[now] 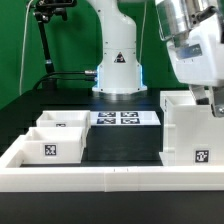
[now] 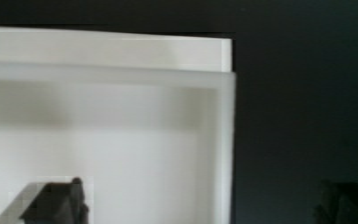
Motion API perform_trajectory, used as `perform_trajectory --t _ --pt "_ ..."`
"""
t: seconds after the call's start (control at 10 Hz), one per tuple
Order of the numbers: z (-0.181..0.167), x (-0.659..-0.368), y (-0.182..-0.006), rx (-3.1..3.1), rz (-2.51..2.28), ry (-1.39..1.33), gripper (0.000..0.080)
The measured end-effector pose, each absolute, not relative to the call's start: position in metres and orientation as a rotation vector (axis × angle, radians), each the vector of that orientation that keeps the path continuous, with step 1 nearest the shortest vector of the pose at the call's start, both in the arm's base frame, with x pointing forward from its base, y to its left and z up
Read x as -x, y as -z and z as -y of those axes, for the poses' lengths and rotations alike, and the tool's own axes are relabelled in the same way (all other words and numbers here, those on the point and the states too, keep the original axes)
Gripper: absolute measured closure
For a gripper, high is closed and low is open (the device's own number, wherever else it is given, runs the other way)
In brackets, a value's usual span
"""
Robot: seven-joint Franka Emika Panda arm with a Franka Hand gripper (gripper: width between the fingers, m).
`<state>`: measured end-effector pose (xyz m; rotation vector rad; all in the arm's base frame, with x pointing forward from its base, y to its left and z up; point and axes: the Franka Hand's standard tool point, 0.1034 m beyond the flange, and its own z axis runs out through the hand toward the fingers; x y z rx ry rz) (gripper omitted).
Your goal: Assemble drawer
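Along the front edge of the table you had the white rail [image 1: 100, 178] running across the exterior view, with nothing resting on it. Just behind it, on the exterior view's left, the near drawer [image 1: 50, 148] sat open side up with its tagged wall facing the camera, and the far drawer [image 1: 62, 120] stood just behind it the same way up. Their long axes seemed to run across the view, though the angle made that hard to judge.

On the exterior view's right stood the cabinet [image 1: 190, 135], well apart from both drawers. It looked upright, taller than wide, with its tagged face toward the camera. Its opening faced up.

The gripper [image 1: 212, 100] hung at the cabinet's top edge. In the wrist view its fingers [image 2: 51, 200] were spread wide, one over the white panel and the other out over the dark beside it, closed on nothing. Whether either finger touched the cabinet was not clear.

Farther back lay the marker board [image 1: 118, 118], and behind it the robot's base [image 1: 118, 60].

By my reading you were early in the job: neither drawer was in the cabinet, so lining up the cabinet and sliding in both drawers was left to do
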<state>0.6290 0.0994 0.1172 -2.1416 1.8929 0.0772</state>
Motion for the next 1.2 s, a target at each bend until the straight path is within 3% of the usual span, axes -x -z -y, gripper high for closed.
perform_trajectory --t 0.4,0.6,0.8,1.2 --pt "-0.077 -0.618 -0.157 2.279 -1.679 -0.018 0.0151" --pt "-0.078 -0.618 -0.155 2.307 -1.646 -0.013 0.0151" --pt "-0.068 -0.612 -0.144 2.582 -1.282 -0.022 0.0151" --pt "-0.013 -0.603 -0.146 2.837 -0.624 0.046 0.0151"
